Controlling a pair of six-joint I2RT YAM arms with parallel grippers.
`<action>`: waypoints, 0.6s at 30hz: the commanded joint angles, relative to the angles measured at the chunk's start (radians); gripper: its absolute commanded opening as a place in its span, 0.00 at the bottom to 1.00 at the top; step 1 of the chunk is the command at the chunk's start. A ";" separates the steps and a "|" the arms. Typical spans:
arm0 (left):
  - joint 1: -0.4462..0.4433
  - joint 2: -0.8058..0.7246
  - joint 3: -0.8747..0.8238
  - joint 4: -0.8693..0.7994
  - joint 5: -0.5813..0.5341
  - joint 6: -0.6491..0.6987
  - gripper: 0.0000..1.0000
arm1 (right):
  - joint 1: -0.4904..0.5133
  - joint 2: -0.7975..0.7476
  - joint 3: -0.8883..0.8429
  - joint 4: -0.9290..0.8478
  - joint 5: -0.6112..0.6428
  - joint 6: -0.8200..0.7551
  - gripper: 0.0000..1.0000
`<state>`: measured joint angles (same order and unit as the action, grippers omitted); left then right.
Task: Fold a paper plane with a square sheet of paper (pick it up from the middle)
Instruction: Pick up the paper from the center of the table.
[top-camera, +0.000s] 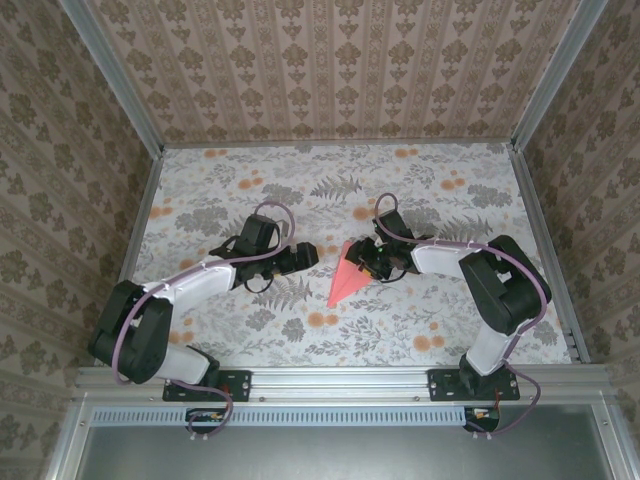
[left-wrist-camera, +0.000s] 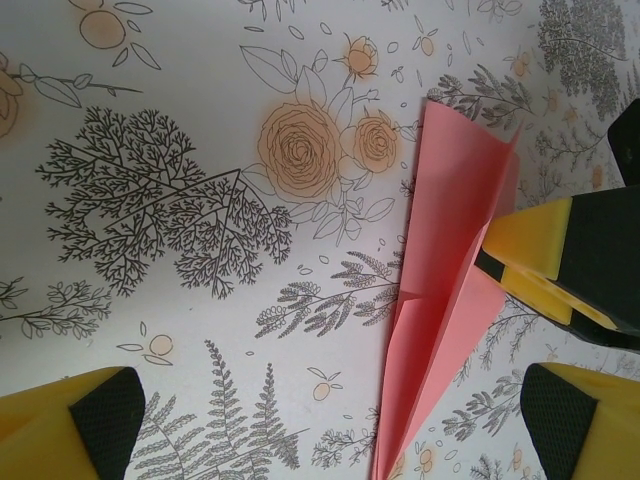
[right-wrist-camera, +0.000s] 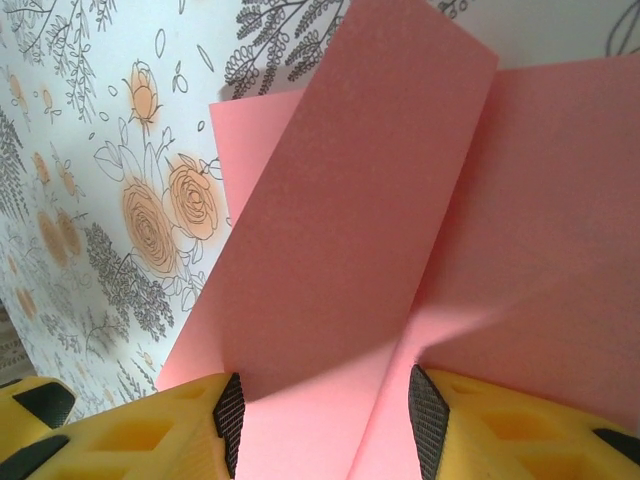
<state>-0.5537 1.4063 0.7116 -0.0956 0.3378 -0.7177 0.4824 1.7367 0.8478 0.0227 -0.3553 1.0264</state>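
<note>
Floral table (top-camera: 300, 170) bears plain pink paper plane (top-camera: 347, 275).

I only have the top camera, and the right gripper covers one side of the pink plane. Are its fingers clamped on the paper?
Observer: No. The right gripper has its fingers apart, with a raised flap of the paper plane in the gap between them.
Operator: And the left fingers?
Observer: The left gripper is wide open. The plane's narrow end lies on the table under the gap, clear of both pads.
Operator: Where does the right side meet the plane?
Observer: In the left wrist view, one yellow right finger sits against the plane's side edge.
</note>
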 joint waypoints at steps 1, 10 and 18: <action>0.009 0.010 0.003 0.022 0.017 -0.001 1.00 | 0.009 0.029 0.011 0.049 -0.053 0.023 0.50; 0.011 0.014 0.000 0.025 0.021 -0.003 1.00 | 0.028 0.026 -0.007 0.170 -0.126 0.034 0.50; 0.015 0.016 -0.003 0.027 0.024 -0.011 1.00 | 0.066 0.043 -0.028 0.177 -0.107 -0.006 0.45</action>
<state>-0.5480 1.4094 0.7116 -0.0742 0.3443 -0.7185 0.5327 1.7538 0.8413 0.1818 -0.4549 1.0443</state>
